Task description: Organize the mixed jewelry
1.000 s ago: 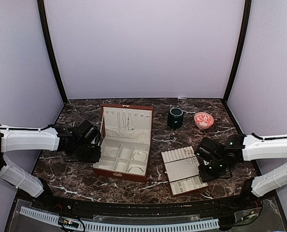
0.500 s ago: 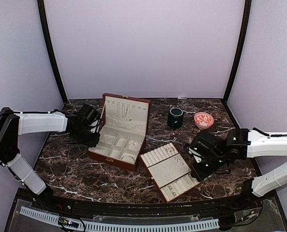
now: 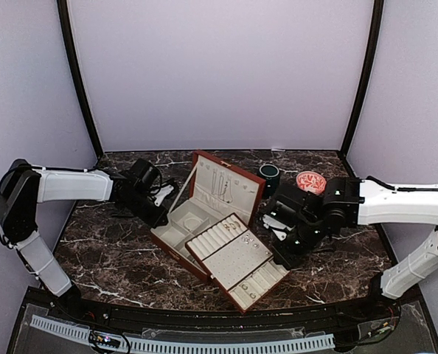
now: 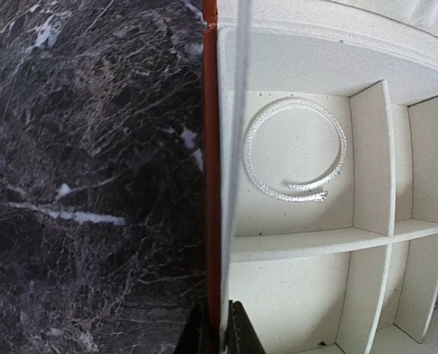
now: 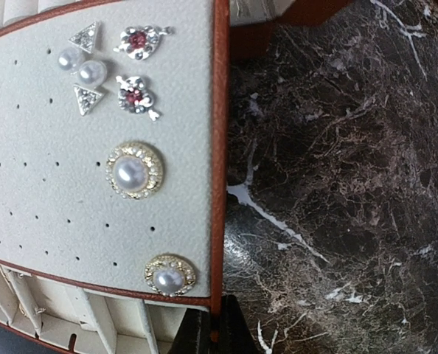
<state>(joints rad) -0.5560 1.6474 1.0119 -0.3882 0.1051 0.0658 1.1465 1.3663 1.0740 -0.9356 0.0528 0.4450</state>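
While left pincer (image 4: 219,330) stayed clenched on box (image 4: 211,147) wall, right pincer (image 5: 215,324), clenched on tray (image 5: 219,110) rim, had dragged tray onto box; bangle (image 4: 247,151) inside box, studs (image 5: 134,169) now atop it; pieces gathered, sorting unfinished.

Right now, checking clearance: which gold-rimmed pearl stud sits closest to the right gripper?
The gold-rimmed pearl stud at the tray's border beside the slots, close by the right gripper; the other gold-rimmed stud sits farther in, mid-panel.
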